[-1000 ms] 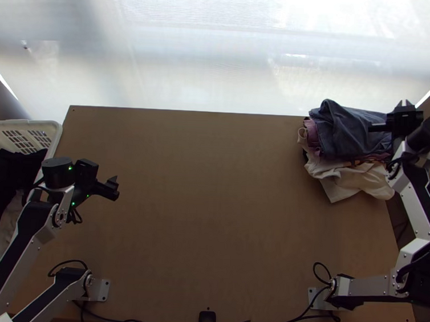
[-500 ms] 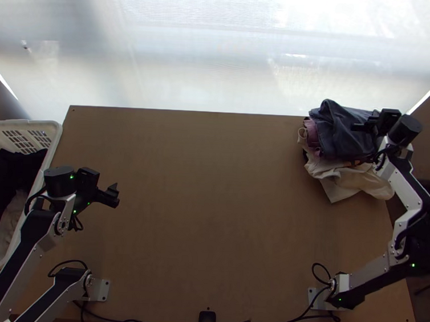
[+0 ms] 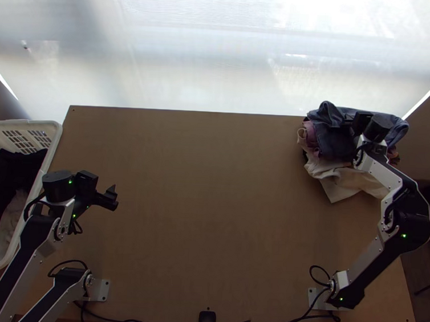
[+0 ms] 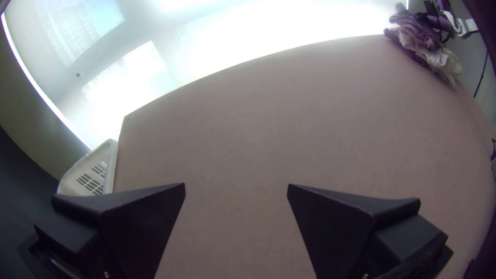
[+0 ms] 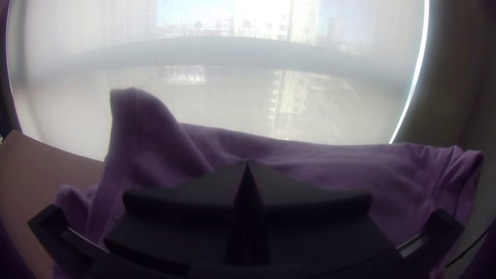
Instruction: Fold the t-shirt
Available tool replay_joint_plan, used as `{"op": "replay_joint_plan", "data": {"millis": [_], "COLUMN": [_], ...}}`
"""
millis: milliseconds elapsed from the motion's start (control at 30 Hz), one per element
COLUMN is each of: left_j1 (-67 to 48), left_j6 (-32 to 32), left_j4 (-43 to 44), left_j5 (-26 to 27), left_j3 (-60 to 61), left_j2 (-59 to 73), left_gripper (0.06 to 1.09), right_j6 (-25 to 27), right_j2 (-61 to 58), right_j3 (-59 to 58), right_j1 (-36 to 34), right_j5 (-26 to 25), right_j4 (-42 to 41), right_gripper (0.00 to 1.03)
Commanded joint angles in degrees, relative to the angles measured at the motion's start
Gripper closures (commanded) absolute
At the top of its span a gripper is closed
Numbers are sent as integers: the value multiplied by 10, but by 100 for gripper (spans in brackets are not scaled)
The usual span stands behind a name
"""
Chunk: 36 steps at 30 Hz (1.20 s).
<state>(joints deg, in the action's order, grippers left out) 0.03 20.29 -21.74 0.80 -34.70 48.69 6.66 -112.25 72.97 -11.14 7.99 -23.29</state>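
Top view: pile of clothes on the far right corner of the light wooden counter (image 3: 214,189), at upper right of the frame. Layers, from the top down: dark blue cloth (image 3: 334,144), bunched, with one end stretched toward the right; pink cloth (image 3: 310,134), exposed along the left side; cream cloth (image 3: 342,179), loosely crumpled, nearest the bottom of the frame. Identity of the t-shirt among these layers: impossible to tell. Right tool (image 3: 341,125) over the dark blue cloth. Left tool (image 3: 113,197) at left of the frame, above the counter and well apart from the pile. At the left edge, white basket (image 3: 55,136) with black clothes (image 3: 9,172) and pale cloth (image 3: 13,215) inside; at the far side, bright translucent screen (image 3: 219,53).

Left wrist view: wide gap between the fingers of the left tool (image 4: 236,185), with bare counter in between; slotted basket wall nearby, pile in the distance beside the right arm.

Right wrist view: fingertips of the right tool (image 5: 247,162) together at a point, against the cloth; any fabric pinched between them, impossible to tell. Added detail from this angle: upturned corner, stitched hem, long wrinkled edge, blurred building shapes through the screen.
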Motion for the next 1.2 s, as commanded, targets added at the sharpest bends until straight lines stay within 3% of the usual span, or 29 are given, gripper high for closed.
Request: {"op": "replay_joint_plan", "data": {"millis": [0,333,367,567,633,1167], "left_j1": [7,6,6,6,6,2], "left_j6": [5,4,4,4,4,4], "left_j4": [1,5,5,5,5,0], "left_j5": [-1,-1,-1,-1,-1,-1], "left_j3": [9,19,19,22,24,19], "left_j2": [-8,-9,-10,-12,-12,-20], "left_gripper": [12,12,12,12,12,12], "right_j6": [7,57,60,78,83,96], "right_j2": [-28,-31,-29,-15,-5,198], "right_j3": [-25,-61,-62,-80,-87,-161], "right_j1": [-4,-16,-16,-16,-18,-10], "right_j5": [2,2,2,2,2,4], "right_j4": [-1,-6,-6,-6,0,91], "right_gripper": [100,100,95,39,4,4]}}
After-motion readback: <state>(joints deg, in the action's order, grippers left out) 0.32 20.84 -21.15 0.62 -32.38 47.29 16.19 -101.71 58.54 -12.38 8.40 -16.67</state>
